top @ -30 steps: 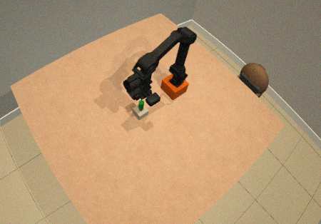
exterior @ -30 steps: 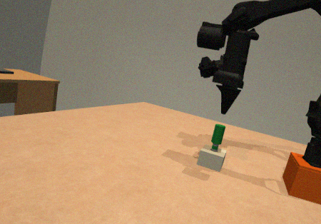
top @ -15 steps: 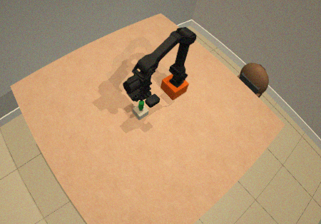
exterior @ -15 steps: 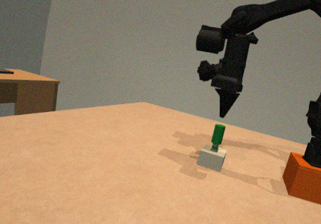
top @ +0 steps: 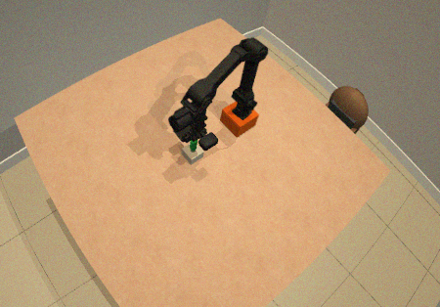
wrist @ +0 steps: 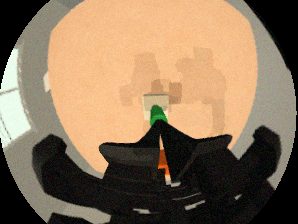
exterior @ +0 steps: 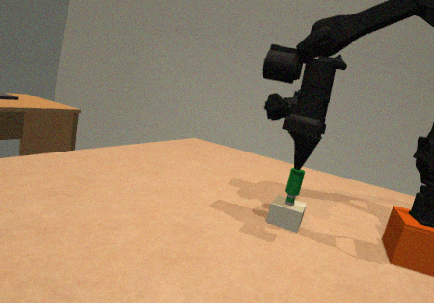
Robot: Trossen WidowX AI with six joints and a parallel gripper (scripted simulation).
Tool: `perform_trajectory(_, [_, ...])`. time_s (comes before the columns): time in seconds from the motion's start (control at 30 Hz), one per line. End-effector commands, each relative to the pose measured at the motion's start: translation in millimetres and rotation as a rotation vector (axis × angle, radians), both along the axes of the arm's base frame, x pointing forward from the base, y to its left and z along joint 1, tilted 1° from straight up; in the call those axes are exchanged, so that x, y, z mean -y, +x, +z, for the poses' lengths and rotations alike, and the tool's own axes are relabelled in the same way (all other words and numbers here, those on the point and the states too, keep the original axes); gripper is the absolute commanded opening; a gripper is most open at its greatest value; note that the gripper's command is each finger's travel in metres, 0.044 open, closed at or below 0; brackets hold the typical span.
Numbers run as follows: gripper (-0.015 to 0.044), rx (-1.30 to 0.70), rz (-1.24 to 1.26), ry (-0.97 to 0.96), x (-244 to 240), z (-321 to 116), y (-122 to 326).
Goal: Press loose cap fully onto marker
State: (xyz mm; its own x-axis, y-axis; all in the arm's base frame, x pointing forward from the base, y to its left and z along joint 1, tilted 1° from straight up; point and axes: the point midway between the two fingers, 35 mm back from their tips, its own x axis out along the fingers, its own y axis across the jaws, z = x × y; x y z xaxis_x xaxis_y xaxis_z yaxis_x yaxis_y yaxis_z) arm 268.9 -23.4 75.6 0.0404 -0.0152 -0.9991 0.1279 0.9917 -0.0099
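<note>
In the exterior view the gripper points straight down right of centre, its jaws pressed together into one dark tip with nothing between them. That tip sits on, or just above, the top of the green cap; whether they actually touch is hard to make out. The cap is on the marker, of which only a short greyish-green stub shows below the cap, rising from the pale holder block on the table. The arm's upper links run off the right edge, and the orange base is cut by the lower right corner.

In the top view the wrist covers most of the cap, leaving a green speck above the block near the frame's centre.

In the wrist view the closed fingers fill the lower half; the cap peeks just beyond their point, the block behind it largely visible
</note>
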Motion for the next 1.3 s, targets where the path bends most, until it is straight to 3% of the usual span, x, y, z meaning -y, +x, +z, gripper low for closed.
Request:
perform_trajectory(0.0, [0.0000,-0.009,-0.003,0.002,-0.2,-7.4,-1.8])
perform_trajectory(0.4, [0.0000,0.009,0.000,-0.001,0.2,-3.2,2.9])
perform_trajectory(0.63, [0.0000,0.009,0.000,0.000,-0.8,76.3,1.5])
perform_trajectory(0.83, [0.0000,0.009,0.000,0.000,-1.0,84.4,-0.1])
perform_trajectory(1.27, [0.0341,0.009,0.000,0.000,-1.0,84.4,-0.1])
